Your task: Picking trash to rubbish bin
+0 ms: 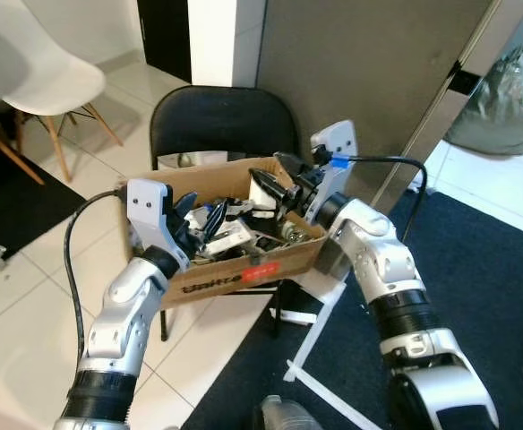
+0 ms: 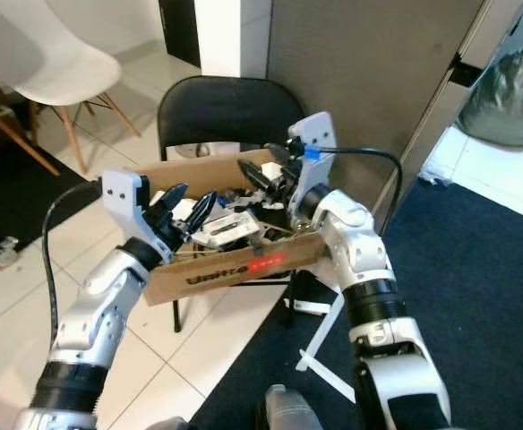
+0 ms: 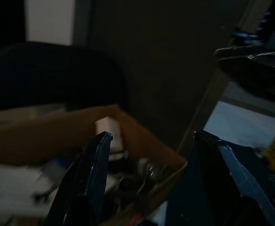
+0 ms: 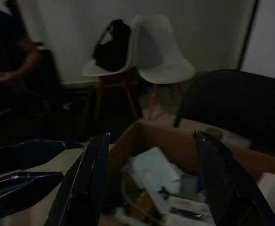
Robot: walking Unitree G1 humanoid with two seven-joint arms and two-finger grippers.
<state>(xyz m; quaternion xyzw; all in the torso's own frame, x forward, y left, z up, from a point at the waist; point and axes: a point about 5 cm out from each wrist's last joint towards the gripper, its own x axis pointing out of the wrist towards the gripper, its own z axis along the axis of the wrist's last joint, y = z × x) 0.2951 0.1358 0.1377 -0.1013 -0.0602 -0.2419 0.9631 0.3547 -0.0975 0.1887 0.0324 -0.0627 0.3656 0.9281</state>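
1. A brown cardboard box (image 1: 244, 269) stands on the seat of a black folding chair (image 1: 221, 121). It is full of mixed trash (image 1: 239, 228): white, black and metal pieces, too tangled to tell apart.
2. The front wall of the box has dark printed letters and a red label (image 1: 260, 270). The print looks like "Unitree", but I cannot read it with certainty.
3. The left gripper (image 1: 199, 215) is over the box at its 9 o'clock side, just above the trash. Its jaws are apart and hold nothing.
4. The right gripper (image 1: 275, 175) is over the box at its 2 o'clock corner. Its jaws are also apart and empty.
5. A blue band (image 1: 339, 162) sits on the right wrist, beside a black cable.
6. A white chair (image 1: 42, 81) stands at 10 o'clock on the tiled floor (image 1: 29, 305). White tape strips (image 1: 320, 327) lie on the dark carpet (image 1: 485, 269) at 5 o'clock from the box.
7. In the right wrist view, a person (image 4: 15, 61) sits in the dark background.
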